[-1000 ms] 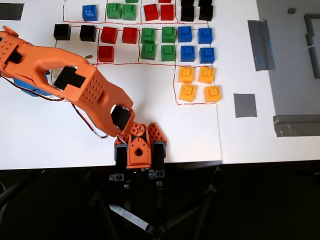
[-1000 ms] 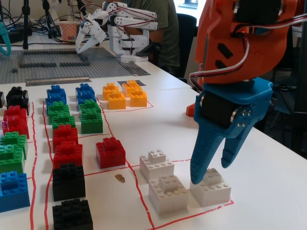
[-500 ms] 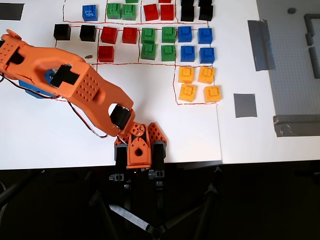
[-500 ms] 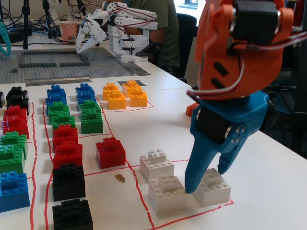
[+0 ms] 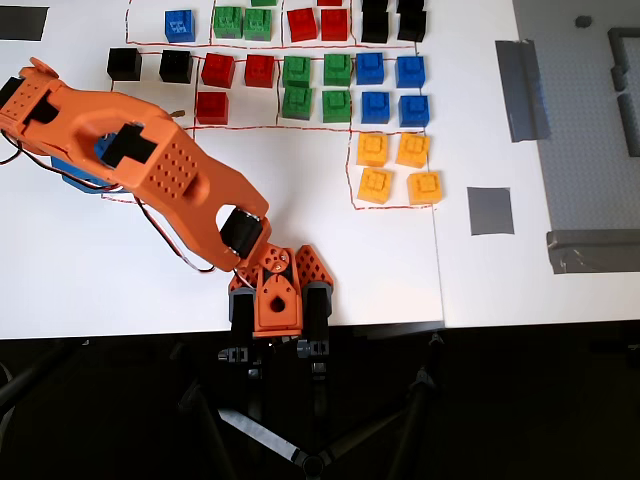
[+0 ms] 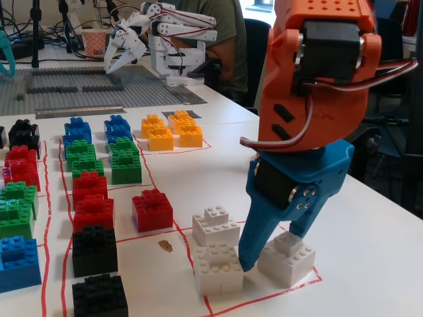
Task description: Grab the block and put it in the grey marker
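Observation:
Three white blocks stand in a red-lined box in the fixed view: one at the back [image 6: 216, 225], one in front [image 6: 215, 271] and one to the right [image 6: 286, 259], which sits turned at an angle. My blue gripper [image 6: 271, 249] reaches down over the right one, open. Its long finger [image 6: 251, 247] is wedged between the front and right blocks, and its short finger [image 6: 299, 224] is behind the right block. In the overhead view the orange arm [image 5: 170, 180] hides the white blocks and the fingers. The grey marker [image 5: 490, 211] lies far right, also visible as a patch [image 6: 182, 114] beyond the yellow cubes.
Rows of black, red, green, blue and yellow cubes [image 5: 398, 166] fill red-lined boxes. Long grey tape strips [image 5: 520, 88] and a studded grey baseplate [image 5: 590, 150] lie at the right. A second white arm [image 6: 165, 33] stands at the back.
The arm swung left and lower. The long finger pushed in between the two white blocks, shoving the front one left and turning the right one.

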Robot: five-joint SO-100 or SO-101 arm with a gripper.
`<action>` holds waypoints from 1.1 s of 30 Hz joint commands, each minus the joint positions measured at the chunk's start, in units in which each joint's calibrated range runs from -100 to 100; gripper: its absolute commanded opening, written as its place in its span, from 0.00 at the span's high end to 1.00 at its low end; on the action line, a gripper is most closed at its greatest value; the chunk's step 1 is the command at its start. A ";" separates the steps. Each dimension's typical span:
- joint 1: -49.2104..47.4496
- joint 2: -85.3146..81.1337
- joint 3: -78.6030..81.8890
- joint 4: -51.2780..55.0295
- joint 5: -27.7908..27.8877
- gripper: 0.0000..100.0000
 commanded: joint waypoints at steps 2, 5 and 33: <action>1.51 -3.45 -1.80 -1.51 0.10 0.74; 1.26 -3.28 -1.89 -1.75 0.20 0.75; 11.57 -18.65 0.38 6.33 11.62 1.00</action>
